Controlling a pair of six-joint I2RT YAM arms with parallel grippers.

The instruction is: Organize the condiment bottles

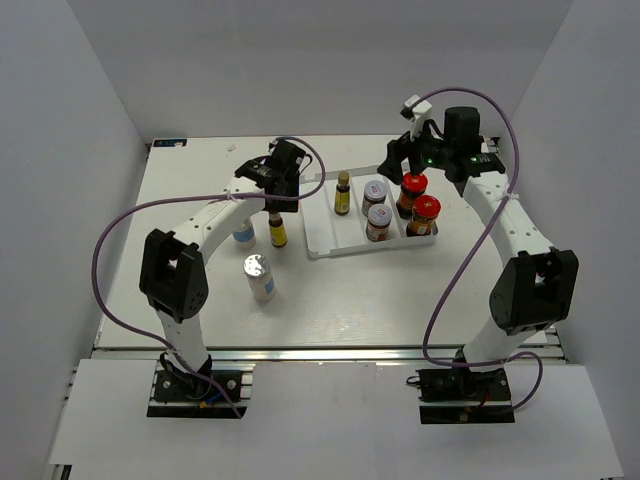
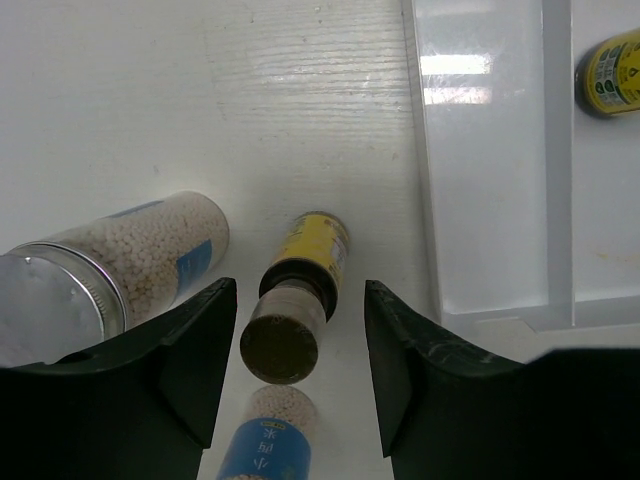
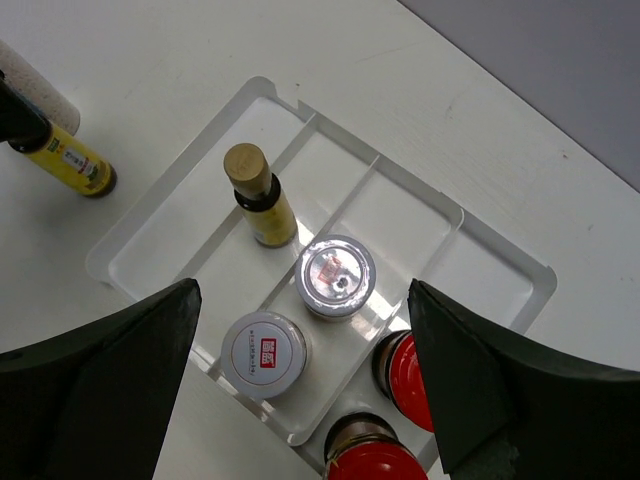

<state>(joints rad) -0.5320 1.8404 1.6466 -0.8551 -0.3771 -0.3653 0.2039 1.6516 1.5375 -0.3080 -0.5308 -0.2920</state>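
The white ribbed tray (image 1: 322, 243) holds one slim amber bottle (image 1: 342, 194), two silver-lidded jars (image 1: 378, 222) and two red-capped bottles (image 1: 424, 215). A second amber yellow-labelled bottle (image 1: 277, 229) stands on the table left of the tray. My left gripper (image 1: 278, 192) is open right above it; in the left wrist view its cap (image 2: 280, 345) sits between my fingers (image 2: 190, 350), untouched. Two white silver-capped bottles (image 1: 259, 277) (image 1: 243, 233) stand nearby. My right gripper (image 1: 410, 160) is open and empty above the tray's right side, over the jars (image 3: 337, 276) and red caps (image 3: 410, 380).
White walls close in the table on three sides. The tray's leftmost compartment (image 2: 480, 180) holds nothing. Purple cables loop over both arms.
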